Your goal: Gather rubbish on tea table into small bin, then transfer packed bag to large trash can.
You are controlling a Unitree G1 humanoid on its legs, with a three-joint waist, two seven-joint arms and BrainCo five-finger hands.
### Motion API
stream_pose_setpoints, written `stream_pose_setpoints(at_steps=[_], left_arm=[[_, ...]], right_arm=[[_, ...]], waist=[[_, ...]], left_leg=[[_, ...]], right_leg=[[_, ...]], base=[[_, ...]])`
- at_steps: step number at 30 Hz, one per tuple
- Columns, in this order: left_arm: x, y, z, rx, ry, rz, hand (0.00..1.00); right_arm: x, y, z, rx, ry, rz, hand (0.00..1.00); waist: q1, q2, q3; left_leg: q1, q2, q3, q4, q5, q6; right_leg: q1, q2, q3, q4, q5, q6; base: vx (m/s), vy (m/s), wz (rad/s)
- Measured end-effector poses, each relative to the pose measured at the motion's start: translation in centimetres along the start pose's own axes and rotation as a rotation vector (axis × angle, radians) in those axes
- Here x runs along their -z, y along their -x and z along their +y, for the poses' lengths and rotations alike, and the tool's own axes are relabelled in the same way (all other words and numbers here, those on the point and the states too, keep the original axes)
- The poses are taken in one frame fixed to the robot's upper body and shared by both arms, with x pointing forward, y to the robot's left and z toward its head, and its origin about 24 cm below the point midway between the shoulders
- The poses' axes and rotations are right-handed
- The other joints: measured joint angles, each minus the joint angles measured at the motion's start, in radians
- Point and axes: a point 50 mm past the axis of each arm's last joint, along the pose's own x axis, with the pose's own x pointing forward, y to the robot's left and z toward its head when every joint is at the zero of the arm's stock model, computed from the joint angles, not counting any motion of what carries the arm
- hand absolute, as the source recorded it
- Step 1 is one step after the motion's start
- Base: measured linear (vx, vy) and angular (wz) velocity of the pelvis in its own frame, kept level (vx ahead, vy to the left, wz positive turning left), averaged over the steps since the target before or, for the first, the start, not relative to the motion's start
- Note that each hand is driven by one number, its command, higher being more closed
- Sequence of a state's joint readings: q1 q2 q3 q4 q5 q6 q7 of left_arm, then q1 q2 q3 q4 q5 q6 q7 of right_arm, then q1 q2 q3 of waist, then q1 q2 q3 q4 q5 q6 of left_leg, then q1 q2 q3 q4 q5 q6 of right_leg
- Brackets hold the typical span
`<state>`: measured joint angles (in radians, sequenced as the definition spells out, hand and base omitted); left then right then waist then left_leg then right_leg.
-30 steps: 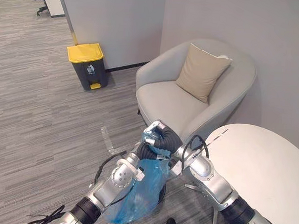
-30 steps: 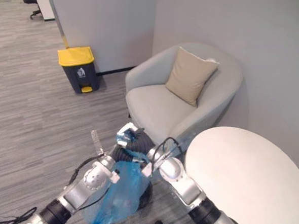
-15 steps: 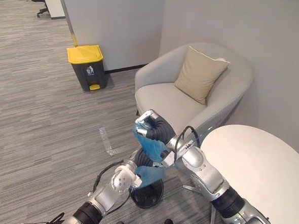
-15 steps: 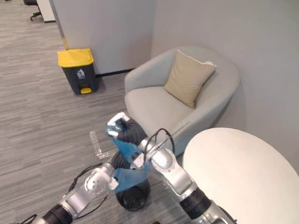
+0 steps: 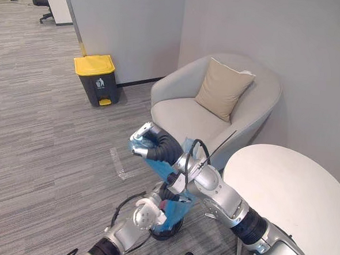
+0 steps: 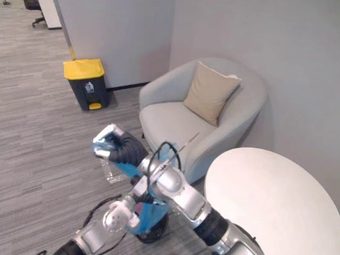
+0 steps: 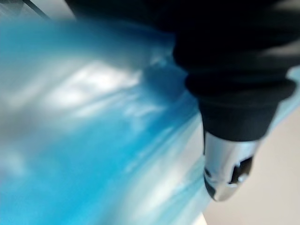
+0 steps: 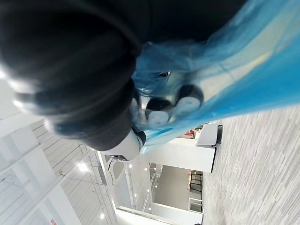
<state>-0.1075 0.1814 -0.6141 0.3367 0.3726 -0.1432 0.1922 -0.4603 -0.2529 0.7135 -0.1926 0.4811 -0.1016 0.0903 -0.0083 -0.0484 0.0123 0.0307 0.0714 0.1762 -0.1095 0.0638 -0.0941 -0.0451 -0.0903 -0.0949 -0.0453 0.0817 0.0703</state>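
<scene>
A blue plastic rubbish bag [image 5: 166,169] stretches from my raised right hand [image 5: 148,144] down toward the small black bin [image 5: 165,230] on the floor. In the right wrist view my right hand's fingers [image 8: 159,111] are curled round the bag's bunched top. My left hand [image 5: 146,211] is low beside the bin, pressed against the bag's lower part [image 7: 93,140]; its grip is hidden by the plastic. The large trash can [image 5: 96,79], dark grey with a yellow lid, stands by the far wall with its lid down.
A light grey armchair [image 5: 188,114] with a beige cushion [image 5: 224,88] stands just beyond the bin. The round white tea table [image 5: 293,196] is at the right. A strip of clear tape [image 5: 120,164] lies on the grey floor between me and the trash can.
My right hand has risen and swung left with the bag's top, drawing the bag out long. My left hand has dropped toward the small bin, which now shows below the bag.
</scene>
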Motion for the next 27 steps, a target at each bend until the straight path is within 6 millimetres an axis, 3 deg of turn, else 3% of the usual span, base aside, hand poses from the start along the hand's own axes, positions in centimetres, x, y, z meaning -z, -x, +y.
stream_pose_setpoints(at_steps=[7, 16, 17, 21, 27], left_arm=[[1.4, -0.7, 0.5, -0.089, 0.007, 0.113, 1.00], [1.6, -0.9, 1.4, -0.149, 0.112, 0.144, 1.00], [1.7, -0.8, 1.5, -0.158, 0.132, 0.149, 1.00], [1.5, -0.7, 1.8, -0.179, 0.165, 0.142, 1.00], [0.8, -0.3, 2.5, -0.221, 0.213, 0.112, 1.00]], right_arm=[[0.7, 0.5, 0.4, 0.040, -0.091, 0.005, 1.00], [1.1, 0.9, 1.2, 0.046, -0.178, -0.022, 1.00], [1.4, 1.3, 1.2, 0.059, -0.185, -0.024, 0.00], [1.9, 2.6, 0.6, 0.119, -0.114, 0.001, 0.00], [3.2, 6.1, -1.6, 0.264, 0.146, 0.131, 0.00]], waist=[[-0.008, 0.000, 0.000], [-0.011, 0.003, 0.005], [-0.011, 0.004, 0.010], [-0.011, 0.005, 0.015], [-0.012, 0.002, 0.017]], left_leg=[[-0.013, 0.009, 0.000, 0.006, 0.005, 0.002], [0.000, 0.014, -0.002, 0.006, -0.002, -0.003], [0.003, 0.017, -0.003, 0.006, -0.007, -0.005], [0.002, 0.018, -0.006, 0.005, -0.008, -0.006], [0.003, 0.017, -0.007, 0.006, -0.009, -0.004]], right_leg=[[-0.004, 0.019, 0.000, -0.025, 0.022, -0.017], [0.013, 0.024, 0.001, -0.031, 0.019, -0.018], [0.014, 0.022, 0.001, -0.029, 0.014, -0.017], [0.014, 0.019, -0.001, -0.029, 0.006, -0.009], [0.016, 0.019, -0.003, -0.029, 0.007, -0.012]], base=[[0.04, -0.021, -0.01], [0.00, -0.002, 0.00], [0.00, 0.000, 0.00], [0.00, 0.000, 0.00], [0.00, 0.000, 0.00]])
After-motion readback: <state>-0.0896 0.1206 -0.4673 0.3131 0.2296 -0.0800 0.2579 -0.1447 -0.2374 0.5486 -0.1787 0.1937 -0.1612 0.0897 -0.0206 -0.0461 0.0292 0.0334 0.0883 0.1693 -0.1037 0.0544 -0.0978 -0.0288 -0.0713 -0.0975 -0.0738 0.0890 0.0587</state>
